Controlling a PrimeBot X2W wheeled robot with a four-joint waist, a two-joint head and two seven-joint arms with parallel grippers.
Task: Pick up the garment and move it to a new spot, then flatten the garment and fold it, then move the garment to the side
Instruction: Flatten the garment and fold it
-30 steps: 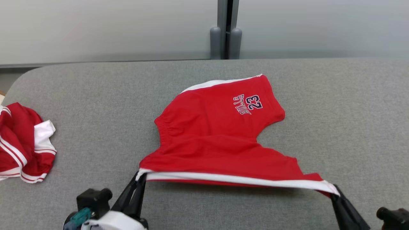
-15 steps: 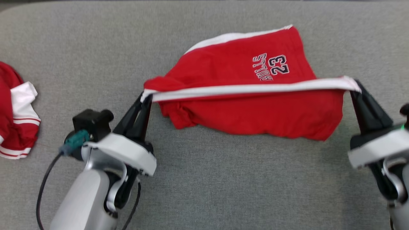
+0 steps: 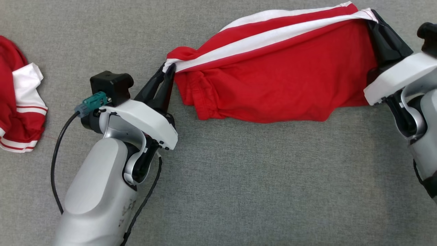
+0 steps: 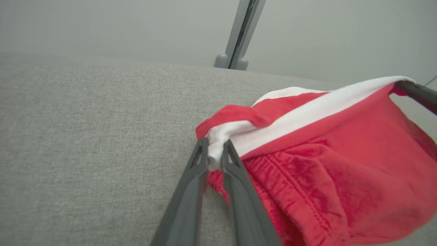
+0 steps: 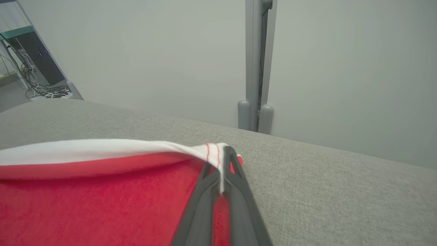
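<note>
A red garment point(image 3: 280, 75) with white side stripes lies on the grey padded table point(image 3: 239, 188), one striped edge, now at the far side, lifted and stretched between both grippers. My left gripper point(image 3: 169, 66) is shut on the garment's left corner; in the left wrist view white trim is pinched between its fingers point(image 4: 215, 148) and the red cloth point(image 4: 324, 164) sags to the right. My right gripper point(image 3: 372, 15) is shut on the right corner at the head view's top right. In the right wrist view the white hem point(image 5: 85, 150) runs left from that gripper point(image 5: 222, 153).
A second red and white garment point(image 3: 17, 102) lies crumpled at the table's far left. Beyond the table's far edge stands a pale wall with a grey post point(image 5: 254, 68). Bare grey table spreads in front of the garment.
The head camera has tilted down. Both grippers have carried the striped edge away from me over the garment, and the printed number is now covered.
</note>
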